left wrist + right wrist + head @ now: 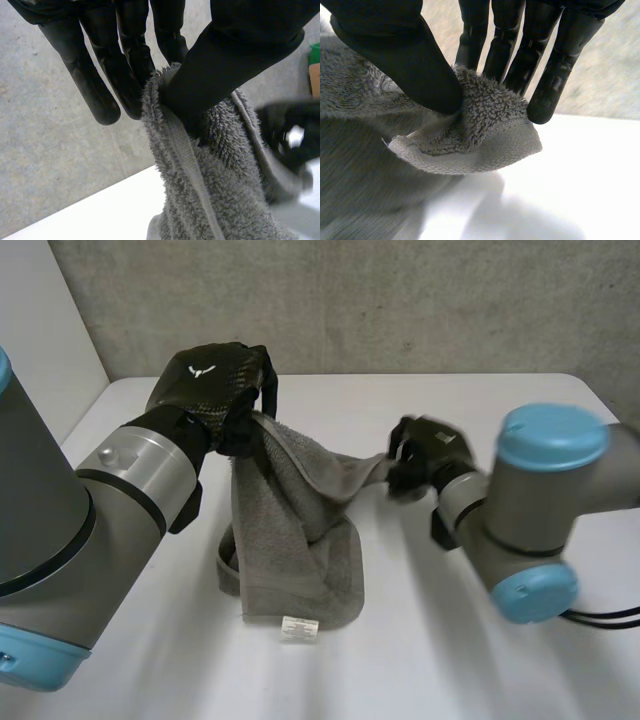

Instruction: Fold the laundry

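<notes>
1. Table (480,660), white, runs back to a grey wall (400,300).
2. The left arm (60,540) reaches in from the left side. The right arm (530,500) comes in from the other side, bent at the elbow.
3. The towel (300,530), grey terry, is held up between the two hands. Its lower part lies bunched on the table near the middle. One end rises to the left hand, and a slack fold runs across to the right hand.
4. The left hand (215,380) is above the table. Its thumb pinches a hemmed edge of the towel against the fingers, and the outer fingers are straight.
5. The right hand (425,455) sits lower, well apart from the left. Its thumb and fingers pinch a hemmed corner of the towel.
6. A white label (299,628) sticks out from the towel's near edge, flat on the table.
</notes>
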You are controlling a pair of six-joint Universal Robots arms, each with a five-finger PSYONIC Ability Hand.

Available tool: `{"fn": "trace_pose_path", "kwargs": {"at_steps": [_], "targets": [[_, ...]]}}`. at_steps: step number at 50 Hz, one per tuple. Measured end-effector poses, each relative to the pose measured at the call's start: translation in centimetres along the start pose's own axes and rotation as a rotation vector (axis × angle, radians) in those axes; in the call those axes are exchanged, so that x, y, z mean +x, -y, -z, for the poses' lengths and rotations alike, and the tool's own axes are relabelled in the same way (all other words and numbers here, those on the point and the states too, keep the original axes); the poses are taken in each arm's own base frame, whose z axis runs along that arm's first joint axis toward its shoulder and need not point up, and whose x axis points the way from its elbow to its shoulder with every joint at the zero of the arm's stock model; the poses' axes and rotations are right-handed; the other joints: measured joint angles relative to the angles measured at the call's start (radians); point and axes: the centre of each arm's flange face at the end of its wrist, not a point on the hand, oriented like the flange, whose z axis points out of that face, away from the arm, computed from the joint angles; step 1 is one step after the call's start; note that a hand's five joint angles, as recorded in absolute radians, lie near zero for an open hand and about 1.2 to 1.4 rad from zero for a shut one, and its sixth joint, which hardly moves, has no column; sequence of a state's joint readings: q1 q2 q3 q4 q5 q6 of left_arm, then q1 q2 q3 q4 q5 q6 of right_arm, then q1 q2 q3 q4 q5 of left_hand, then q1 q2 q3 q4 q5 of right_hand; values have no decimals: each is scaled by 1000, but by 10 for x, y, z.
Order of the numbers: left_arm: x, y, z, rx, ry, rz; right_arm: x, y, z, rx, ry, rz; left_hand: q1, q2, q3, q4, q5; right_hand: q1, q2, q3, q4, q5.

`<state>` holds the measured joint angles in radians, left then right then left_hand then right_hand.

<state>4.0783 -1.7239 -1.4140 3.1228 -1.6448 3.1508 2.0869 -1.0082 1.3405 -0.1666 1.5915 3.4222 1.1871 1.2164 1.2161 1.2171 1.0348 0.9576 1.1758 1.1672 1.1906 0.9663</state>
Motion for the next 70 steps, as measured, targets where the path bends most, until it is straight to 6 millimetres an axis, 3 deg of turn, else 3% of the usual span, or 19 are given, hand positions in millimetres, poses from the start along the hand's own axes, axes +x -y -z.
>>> {"fn": "trace_pose_path", "kwargs": {"at_steps": [5, 9, 17, 24, 27, 28, 33, 40, 43, 50, 56, 70], "targets": [[-6, -10, -2, -30, 18, 0, 18, 46, 9, 110, -14, 88, 0, 0, 0, 0, 0, 0, 0, 0, 0, 0], [-9, -27, -5, -78, 24, -2, 18, 67, 23, 137, 21, 241, 0, 0, 0, 0, 0, 0, 0, 0, 0, 4], [-7, -73, -15, -185, 20, -3, 18, 89, 48, 144, 47, 549, -1, -26, -23, -25, -11, 0, 0, 1, 1, 4], [-4, -112, -23, -256, 15, 7, 57, 112, 48, 153, -92, 727, -144, -165, -164, -163, -156, 0, 0, 17, 1, 4], [-3, -119, -26, -261, 16, 22, 69, 112, 47, 138, -125, 746, -213, -249, -247, -233, -225, 0, 0, 17, 1, 5], [-3, -122, -27, -257, 16, 35, 73, 110, 48, 125, -132, 750, -463, -473, -471, -475, -459, 0, 0, 17, 1, 6], [-2, -124, -30, -240, 20, 95, 81, 96, 50, 78, -134, 746, -655, -683, -682, -686, -679, 0, 0, 17, 1, 10], [-3, -110, -28, -199, 29, 169, 82, 86, 52, 51, -124, 739, -709, -746, -745, -748, -742, 0, 0, 17, 1, 11], [-8, -95, -22, -162, 41, 225, 82, 78, 53, 32, -111, 745, -724, -760, -759, -762, -756, 0, 0, 17, 1, 11], [-13, -88, -14, -155, 63, 295, 81, 73, 55, 17, -90, 766, -724, -760, -759, -762, -756, 0, 0, 17, 1, 12], [-25, -102, -4, -267, 137, 390, 84, 73, 55, 14, -89, 776, -753, -788, -787, -789, -782, 0, 0, 17, 1, 14], [-55, -138, 0, -441, 294, 539, 89, 74, 55, 10, -102, 771, -771, -807, -807, -810, -802, 0, 0, 17, 1, 15]]}}
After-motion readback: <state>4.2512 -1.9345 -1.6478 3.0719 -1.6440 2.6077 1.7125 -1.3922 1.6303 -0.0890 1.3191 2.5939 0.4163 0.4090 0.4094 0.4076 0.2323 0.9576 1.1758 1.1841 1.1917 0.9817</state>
